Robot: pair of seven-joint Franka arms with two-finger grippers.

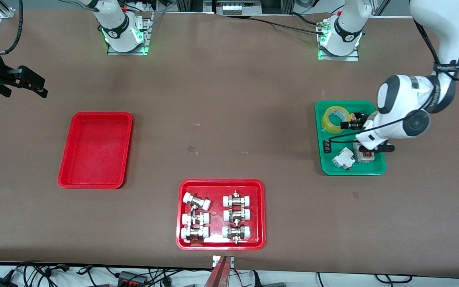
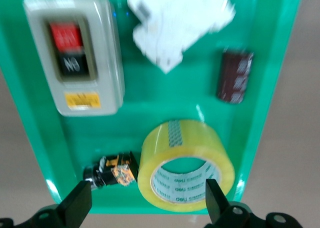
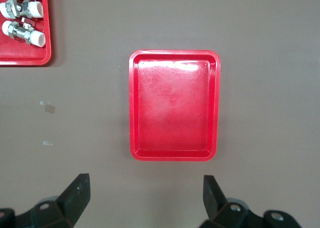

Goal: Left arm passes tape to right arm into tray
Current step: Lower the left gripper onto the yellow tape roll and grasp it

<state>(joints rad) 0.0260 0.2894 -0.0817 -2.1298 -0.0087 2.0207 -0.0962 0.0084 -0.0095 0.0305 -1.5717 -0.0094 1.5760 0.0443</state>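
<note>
Tape lay on its side in the green tray beneath the left gripper, whose fingers were spread, presumably to straddle it, while the right gripper, likewise spread, waited near the empty red tray.

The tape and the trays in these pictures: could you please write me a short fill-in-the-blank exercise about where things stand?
1. The tape lies in the ____ tray.
2. The left gripper, hanging over the tape, is ____.
3. The plain red tray holds ____.
4. The right gripper, waiting over bare table at the right arm's end, is ____.

Missing words: green; open; nothing; open
</note>
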